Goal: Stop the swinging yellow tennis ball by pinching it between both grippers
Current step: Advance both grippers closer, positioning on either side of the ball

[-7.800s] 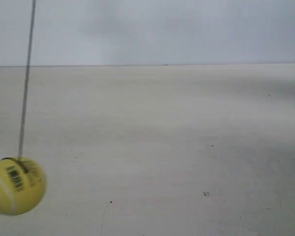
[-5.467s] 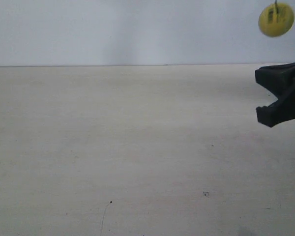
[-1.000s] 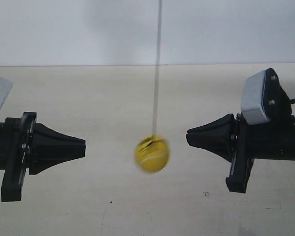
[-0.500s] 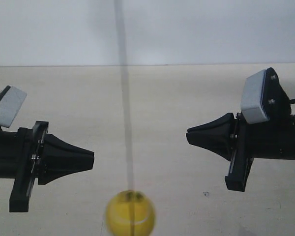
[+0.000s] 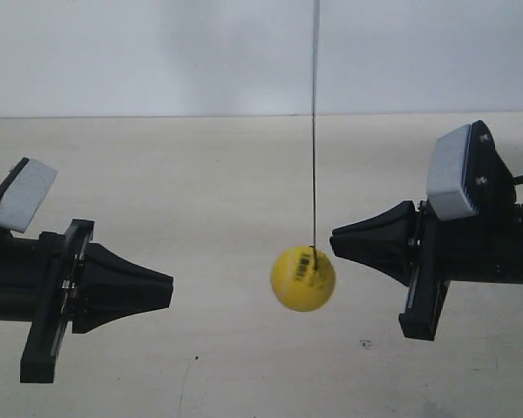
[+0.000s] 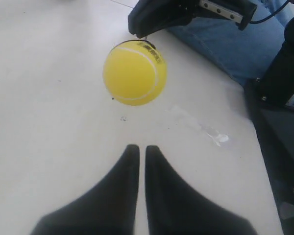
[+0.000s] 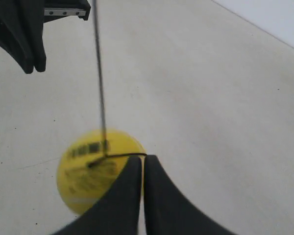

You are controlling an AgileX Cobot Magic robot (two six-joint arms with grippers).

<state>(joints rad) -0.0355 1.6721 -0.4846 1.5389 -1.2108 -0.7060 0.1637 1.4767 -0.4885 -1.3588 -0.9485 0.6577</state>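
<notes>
The yellow tennis ball hangs on a thin dark string between both grippers, above the pale table. My right gripper, the arm at the exterior view's right, is shut. Its tip is almost at the ball's upper side. In the right wrist view the ball is just past the shut fingers of the right gripper. My left gripper is shut too and stands well apart from the ball. The left wrist view shows the ball ahead of the left gripper, with a clear gap.
A plain grey wall stands behind the table. In the left wrist view a person's blue jeans and dark equipment lie past the table's edge. A small shiny patch marks the tabletop.
The ball has swung from low near the front, up and rightwards, close to the right gripper. The left gripper has moved far towards the middle. The right gripper has moved far inwards too.
</notes>
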